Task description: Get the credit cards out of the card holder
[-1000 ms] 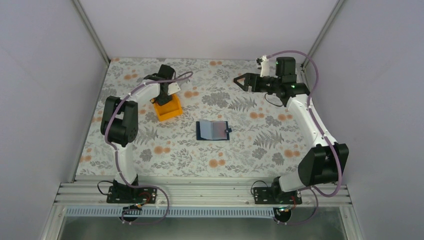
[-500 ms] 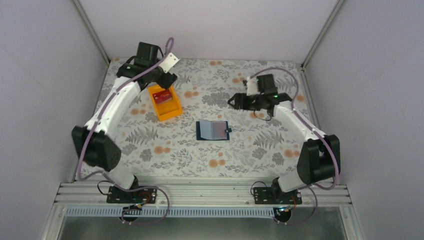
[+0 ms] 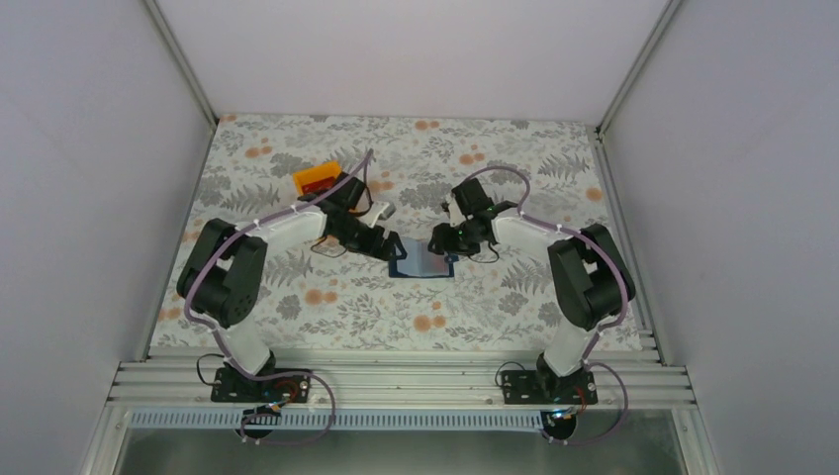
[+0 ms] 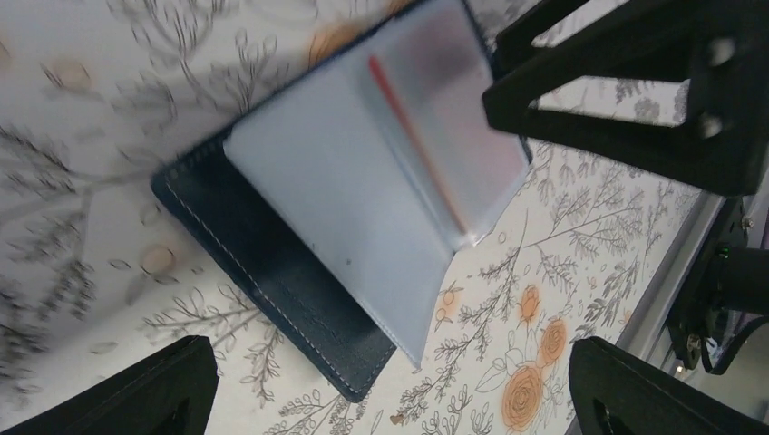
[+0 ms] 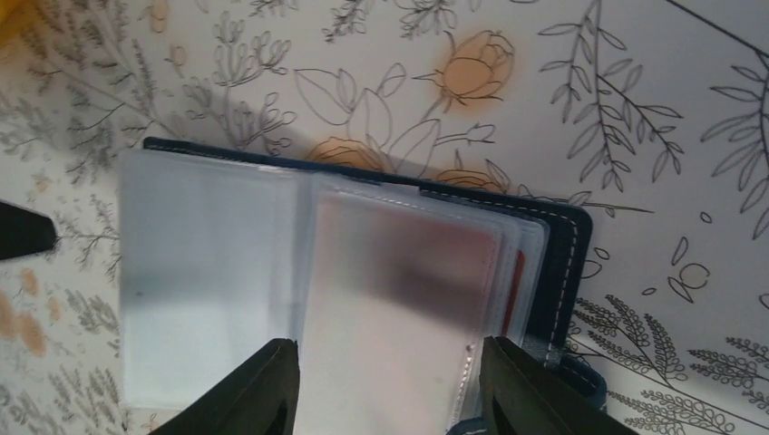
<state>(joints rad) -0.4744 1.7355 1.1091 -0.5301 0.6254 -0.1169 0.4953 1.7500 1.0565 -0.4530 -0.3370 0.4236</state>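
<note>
One red edge is all I can confirm: the credit cards (image 4: 417, 145) sit inside the frosted sleeves of the card holder (image 3: 423, 259). How many are left in there, I cannot tell. The holder lies open and flat at mid-table (image 3: 297, 297), dark tab on its right edge.

Right hand (image 5: 388, 362) hangs over the right-hand sleeve page with its fingers partly apart either side of it. Nothing is clamped, and I can't tell whether it touches the plastic. Left hand (image 4: 392, 381) is spread wide over the holder's left half and carries nothing. The two hands are close, nearly nose to nose in the top view. Orange tray (image 3: 315, 180) sits well apart, far left.

My read on the step: both arms are lining up for a card pull, no grip made yet.

The next move needs one hand pinning the cover so the holder doesn't slide. The other hand has to pinch only the card's exposed edge, not the sleeve, and draw it out along the pocket. The card is thin and the sleeve looks slippery, so I expect a slip if the bite is shallow.
</note>
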